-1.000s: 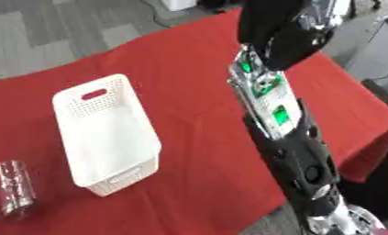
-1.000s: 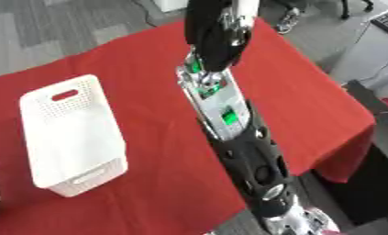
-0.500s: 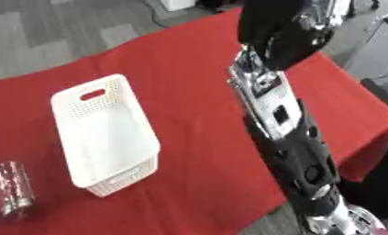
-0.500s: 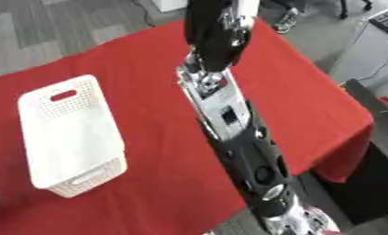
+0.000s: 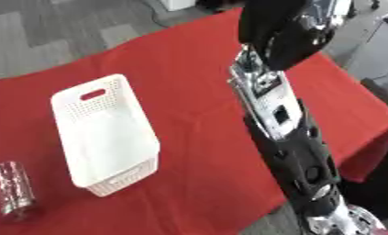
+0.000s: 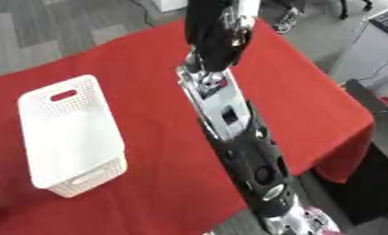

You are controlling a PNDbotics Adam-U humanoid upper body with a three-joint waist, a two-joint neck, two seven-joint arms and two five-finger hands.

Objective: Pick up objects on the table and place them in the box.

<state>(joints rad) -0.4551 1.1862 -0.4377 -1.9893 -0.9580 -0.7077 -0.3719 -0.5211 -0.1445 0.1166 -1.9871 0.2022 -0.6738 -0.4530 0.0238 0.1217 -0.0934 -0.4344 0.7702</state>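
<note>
Stood empty on the red bench (image 5: 189, 124): white box (image 5: 104, 133); clear glass (image 5: 14, 190), seemingly, lay left. Right hand (image 5: 281, 27) raised beyond; fingers unreadable.

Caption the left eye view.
Empty white perforated plastic basket and clear glass jar on red tablecloth; robot arm overhead.
</note>
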